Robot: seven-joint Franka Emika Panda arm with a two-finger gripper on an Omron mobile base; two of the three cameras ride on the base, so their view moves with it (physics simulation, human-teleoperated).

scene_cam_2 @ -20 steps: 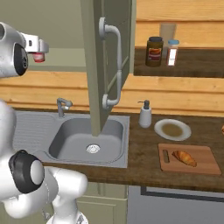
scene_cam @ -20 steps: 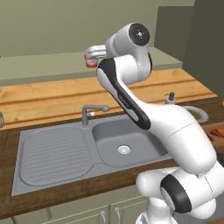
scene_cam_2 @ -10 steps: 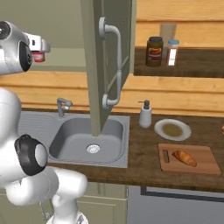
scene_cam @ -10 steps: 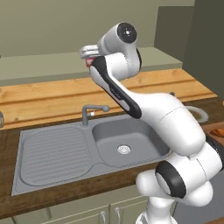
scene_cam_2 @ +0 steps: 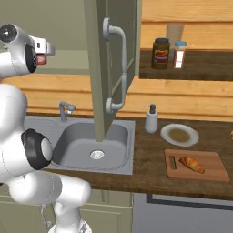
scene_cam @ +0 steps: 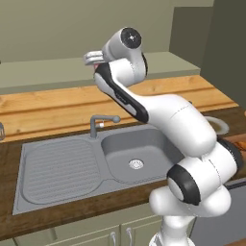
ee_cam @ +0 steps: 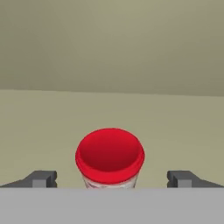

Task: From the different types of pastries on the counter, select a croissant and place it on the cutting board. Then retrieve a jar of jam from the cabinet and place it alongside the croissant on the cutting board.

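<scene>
My gripper (scene_cam: 94, 59) is high above the sink's left side, open around the small red jar of jam (scene_cam_2: 41, 58). From the hand camera, the jar's red lid (ee_cam: 110, 155) sits between the two dark fingertips (ee_cam: 43, 178), with plain olive wall behind it. The golden croissant (scene_cam_2: 191, 164) lies on the light wooden cutting board (scene_cam_2: 217, 168) at the right of the dark counter (scene_cam_2: 145, 164). The wall cabinet's door (scene_cam_2: 102, 54) hangs open with its silver bar handle (scene_cam_2: 122, 68) facing me.
A dark brown jar (scene_cam_2: 160, 53) and a small white bottle (scene_cam_2: 179, 52) stand on the cabinet shelf. A soap dispenser (scene_cam_2: 151, 119) and a round plate (scene_cam_2: 179, 134) sit behind the board. The grey sink (scene_cam: 129, 156) and faucet (scene_cam: 98, 123) lie below the arm.
The arm's lower links have swung round to the right while the hand stayed high, moving forward around the still jar. The croissant and board have not moved.
</scene>
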